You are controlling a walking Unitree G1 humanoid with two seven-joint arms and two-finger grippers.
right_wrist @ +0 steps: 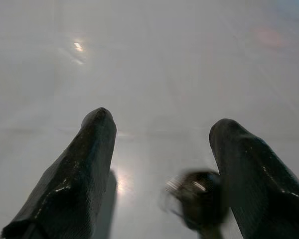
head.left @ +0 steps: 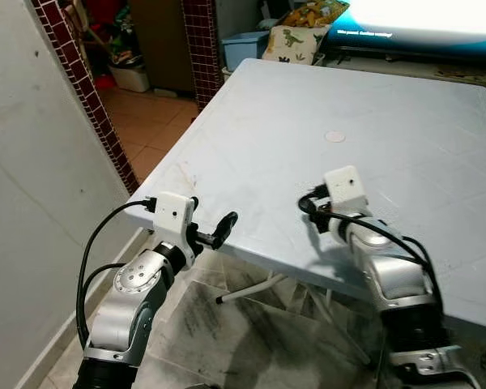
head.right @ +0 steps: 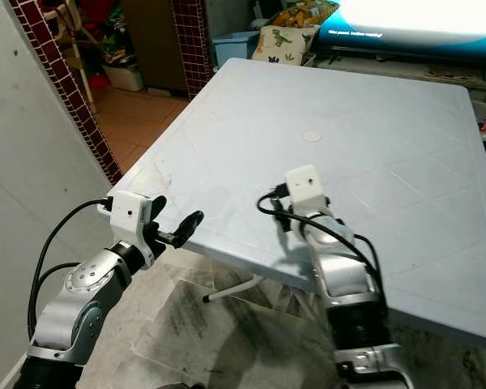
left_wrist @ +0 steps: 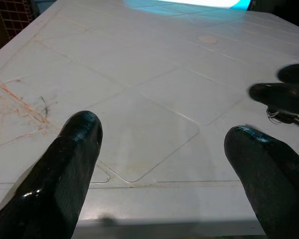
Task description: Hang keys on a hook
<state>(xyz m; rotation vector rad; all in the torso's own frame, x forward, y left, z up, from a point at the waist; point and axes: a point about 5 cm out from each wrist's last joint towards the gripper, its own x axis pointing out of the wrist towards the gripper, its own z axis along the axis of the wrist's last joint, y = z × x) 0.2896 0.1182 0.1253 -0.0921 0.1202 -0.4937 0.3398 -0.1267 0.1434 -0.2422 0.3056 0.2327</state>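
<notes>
Now, for the pickup: right hand (right_wrist: 162,124) low over the white tabletop (head.left: 308,105), fingers (right_wrist: 84,159) spread apart and clamped on nothing. Keys (right_wrist: 195,198), to judge by the dark blurred lump, just inside one finger of that hand and close to its base, touching it or very nearly so. Cannot tell whether lying flat on the tabletop or dangling off the finger.

Best to centre first. Shift the right hand sideways until the lump sits midway between the two fingers instead of crowding one. Then lower until the tips almost graze the surface, and close slowly. Aim for the ring or the thickest part of the bunch. A pinch on a single thin blade probably slips or swivels. Smooth plastic underneath, so likely to skate away if nudged by one finger alone. Check the grip with a small lift before any carrying.

Left hand (left_wrist: 162,127) beside the near edge of the tabletop, off to the side of the right hand, fingers likewise apart and empty. Leave it clear of the pickup.

Hook still to be located once the keys are secure.
</notes>
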